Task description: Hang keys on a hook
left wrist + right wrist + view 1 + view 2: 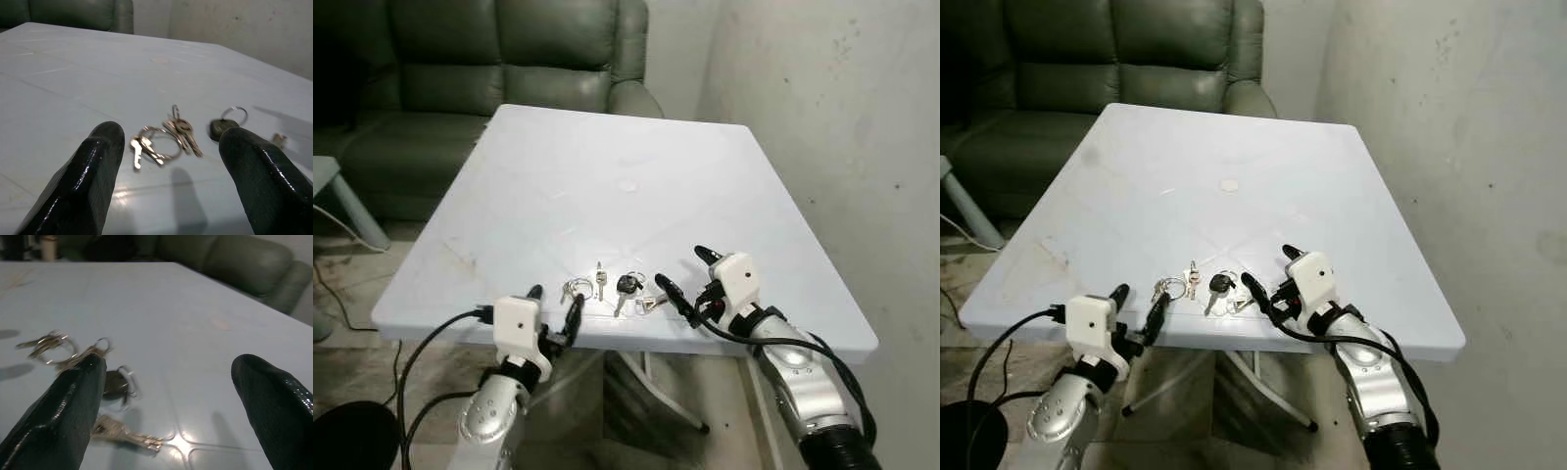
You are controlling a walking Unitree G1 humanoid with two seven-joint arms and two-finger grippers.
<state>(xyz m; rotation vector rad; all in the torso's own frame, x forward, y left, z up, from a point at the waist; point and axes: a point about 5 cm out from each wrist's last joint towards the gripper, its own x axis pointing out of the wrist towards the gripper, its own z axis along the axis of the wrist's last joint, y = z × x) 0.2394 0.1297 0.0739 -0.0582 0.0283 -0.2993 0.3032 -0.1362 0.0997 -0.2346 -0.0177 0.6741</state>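
White table (607, 176): keys (607, 286) between both open grippers.

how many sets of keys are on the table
4, all near the table's front edge: a ring bunch by the left gripper, silver keys on a small ring next to it, a black-headed key in the middle, and a small key beside the right gripper. Overlapping keys may hide more.

The head views are evenly and softly lit from above; the pale blue plastic table top (607, 186) is rendered bright, while the dark green upholstered sofa (499, 59) behind it is left dim. Both head views are sharp. In the wrist views the glossy black gripper fingers (93, 171) are out of focus, with specular highlights along their edges. Soft shadows and a patch of glare are seen on the table surface. The small metal keys on rings (54, 345) are slightly blurred.
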